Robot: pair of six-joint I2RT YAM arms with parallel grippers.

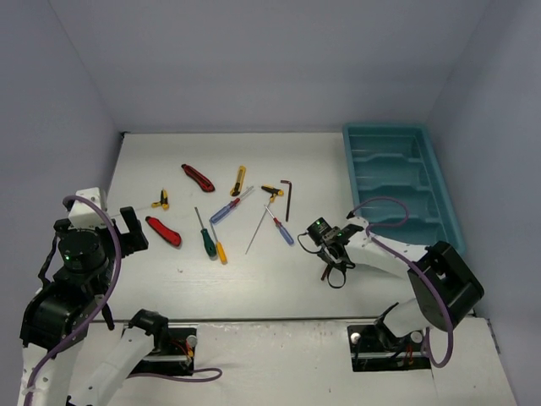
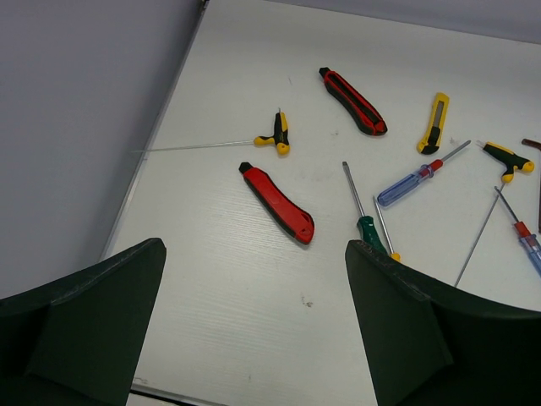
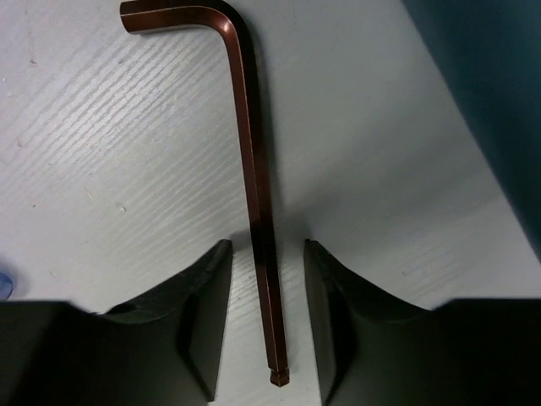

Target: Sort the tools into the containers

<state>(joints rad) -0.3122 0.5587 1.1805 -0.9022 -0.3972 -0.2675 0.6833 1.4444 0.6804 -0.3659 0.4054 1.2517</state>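
Observation:
Several tools lie spread over the white table. A dark L-shaped hex key (image 1: 287, 199) lies by the middle. My right gripper (image 1: 299, 230) is open, low over the table, with its jaws either side of the key's long shaft (image 3: 254, 169), a small gap on each side (image 3: 266, 321). My left gripper (image 1: 128, 227) is wide open and empty (image 2: 254, 254), above the table's left side, near a red utility knife (image 2: 279, 203). The teal tray (image 1: 401, 182) stands at the far right with nothing in its compartments.
Other tools are a second red knife (image 1: 197, 177), a yellow knife (image 1: 238, 180), two blue screwdrivers (image 1: 228, 207), a green screwdriver (image 1: 204, 234), a yellow one (image 1: 218, 245) and two small yellow-black tools (image 1: 161, 200) (image 1: 272, 191). Grey walls enclose the table.

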